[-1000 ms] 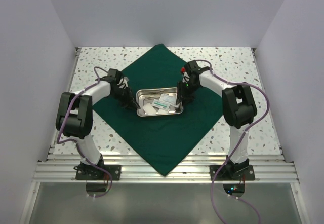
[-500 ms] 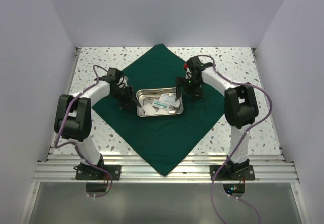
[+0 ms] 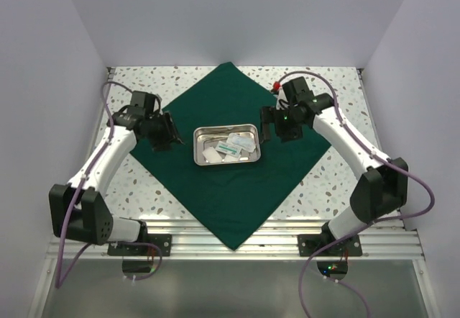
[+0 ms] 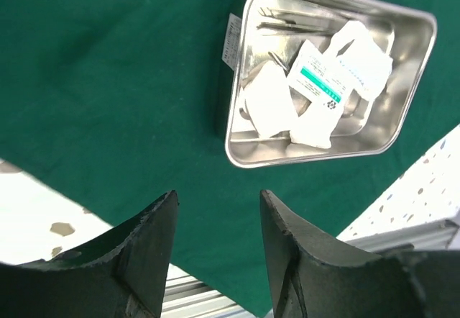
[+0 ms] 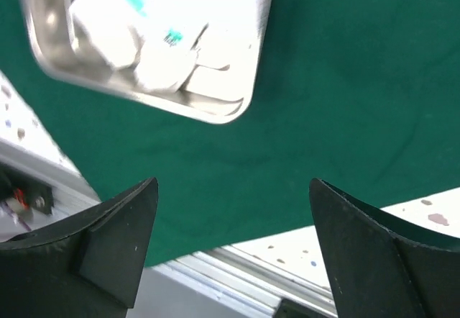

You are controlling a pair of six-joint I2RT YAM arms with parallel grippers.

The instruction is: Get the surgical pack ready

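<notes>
The surgical pack, a dark green cloth drape (image 3: 215, 196), lies spread flat as a diamond on the speckled table. A steel tray (image 3: 253, 159) with white packets and instruments sits at its centre, also seen in the left wrist view (image 4: 237, 145) and the right wrist view (image 5: 260, 44). My left gripper (image 3: 171, 132) hovers over the drape left of the tray, open and empty; from its wrist camera the left gripper (image 4: 218, 201) has only cloth between its jaws. My right gripper (image 3: 264, 122) hangs right of the tray, open wide and empty, its right gripper (image 5: 233, 187) framing bare cloth.
Speckled tabletop (image 3: 338, 95) shows around the drape's corners. An aluminium rail (image 3: 237, 242) runs along the near edge, with both arm bases bolted there. Grey walls close in the left, right and back sides.
Both grippers have let go of the tray's ends, opened and drawn back outward and upward. The tray stays on the drape's centre.
</notes>
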